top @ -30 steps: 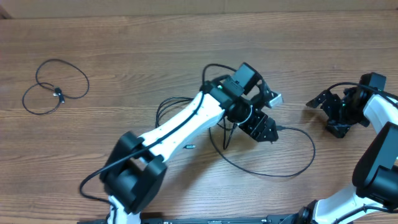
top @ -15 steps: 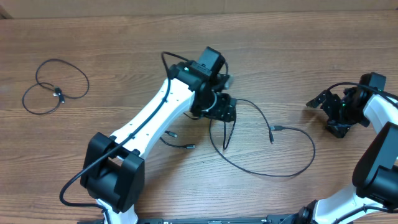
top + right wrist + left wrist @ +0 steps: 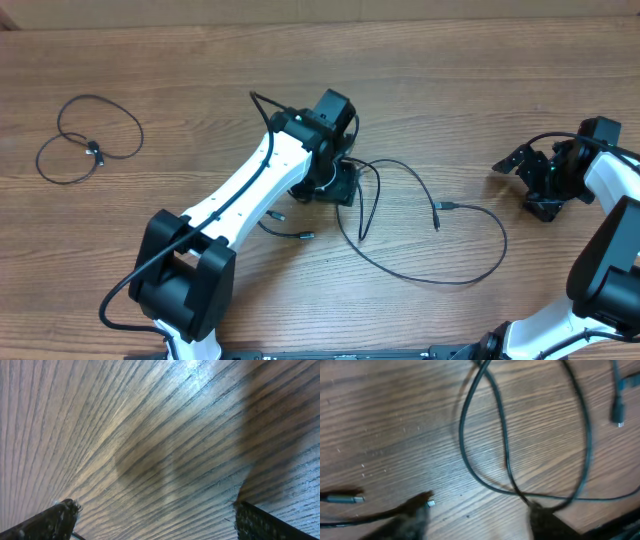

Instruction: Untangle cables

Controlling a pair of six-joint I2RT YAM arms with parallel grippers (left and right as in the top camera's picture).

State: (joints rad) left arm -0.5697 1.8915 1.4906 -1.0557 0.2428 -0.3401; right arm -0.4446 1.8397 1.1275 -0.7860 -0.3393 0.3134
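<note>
Cables (image 3: pixel 503 435) sprawl over the middle of the tabletop (image 3: pixel 520 70), and nearest the robot's side one wide black loop (image 3: pixel 505 243) swings out and curls back to a small plug (image 3: pixel 437 215). Just beyond it, the left gripper (image 3: pixel 477 516) hangs low over the crossing strands with its fingers apart and bare wood between them. One strand runs right up against a fingertip, but nothing is clamped that I can make out. Off to the right, well apart from the tangle, the right gripper (image 3: pixel 155 515) sits spread wide with nothing between its fingers. Far out on the left, a separate cable (image 3: pixel 94 150) lies in two loose loops on its own. Danger from here, I'd say: a close right on that crossing could pinch two strands together, and a pull would then cinch the tangle or drag the whole bundle. The thin cord could also slip free.
</note>
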